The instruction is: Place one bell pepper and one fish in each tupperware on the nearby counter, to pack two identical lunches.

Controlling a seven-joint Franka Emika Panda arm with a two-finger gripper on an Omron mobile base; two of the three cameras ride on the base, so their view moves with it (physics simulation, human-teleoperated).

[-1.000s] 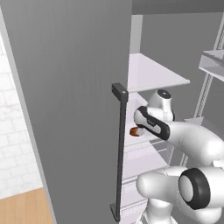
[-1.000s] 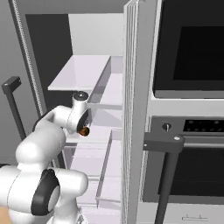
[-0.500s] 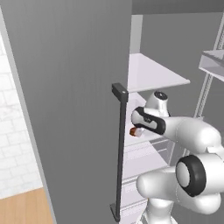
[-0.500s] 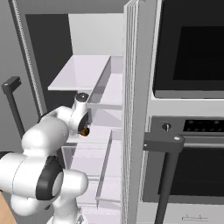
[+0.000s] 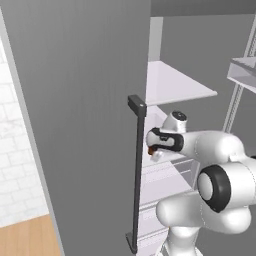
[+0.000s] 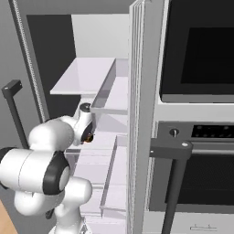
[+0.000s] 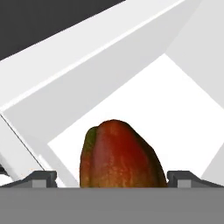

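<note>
A red bell pepper (image 7: 118, 153) with a green patch on its left side lies on a white fridge shelf (image 7: 175, 109). My gripper (image 7: 111, 177) is open, one dark fingertip (image 7: 41, 177) on each side of the pepper with a gap at the left one only. In the base views the hand reaches into the open fridge at mid height, and a small red bit of the pepper (image 5: 150, 149) (image 6: 89, 137) shows at the gripper (image 5: 152, 148). The fish, the tupperware and the counter are out of view.
The grey fridge door (image 5: 85, 125) with its dark vertical handle (image 5: 137, 165) stands close on the hand's left. A glass shelf (image 5: 175, 85) is above the hand, with drawers below. A black wall oven (image 6: 196, 55) and its handle (image 6: 171, 151) are to the right.
The arm's elbow has swung round and the hand has edged a little deeper into the fridge toward the pepper. The jaws have stayed open.
</note>
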